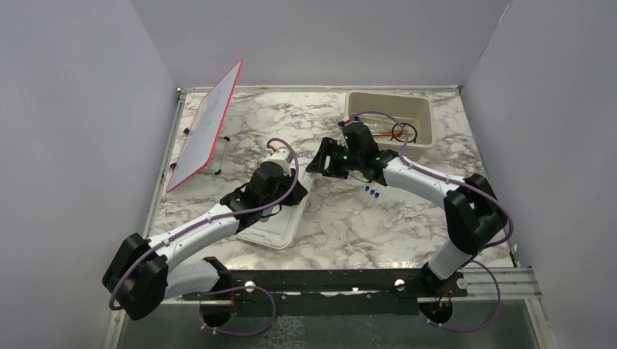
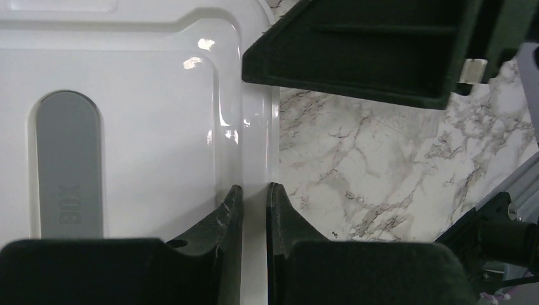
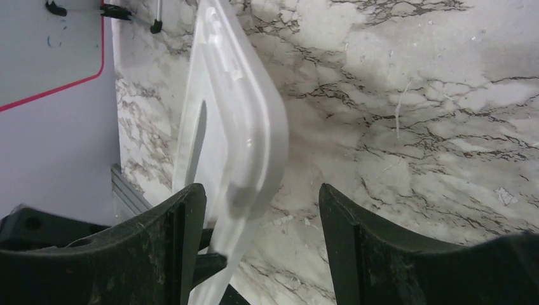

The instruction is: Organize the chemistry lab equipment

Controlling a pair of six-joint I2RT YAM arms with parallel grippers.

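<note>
A beige tub [image 1: 422,109] at the back right holds a black wire ring [image 1: 399,132], clear tubes [image 1: 377,126] and an orange-red stick [image 1: 388,136]. Small blue pieces [image 1: 372,192] lie on the marble in front of it. The white slotted lid [image 1: 273,224] is tilted at the table's middle. My left gripper [image 1: 295,185] is shut on the lid's rim [image 2: 254,146], which runs between its fingertips [image 2: 230,206]. My right gripper [image 1: 331,161] stands open around the lid's far end [image 3: 235,114], with its left finger [image 3: 184,216] close beside the lid.
A red-framed white board [image 1: 207,127] leans on wire legs at the back left and shows in the right wrist view [image 3: 51,51]. The right gripper's black body [image 2: 381,51] hangs just ahead of my left fingers. Grey walls close in three sides.
</note>
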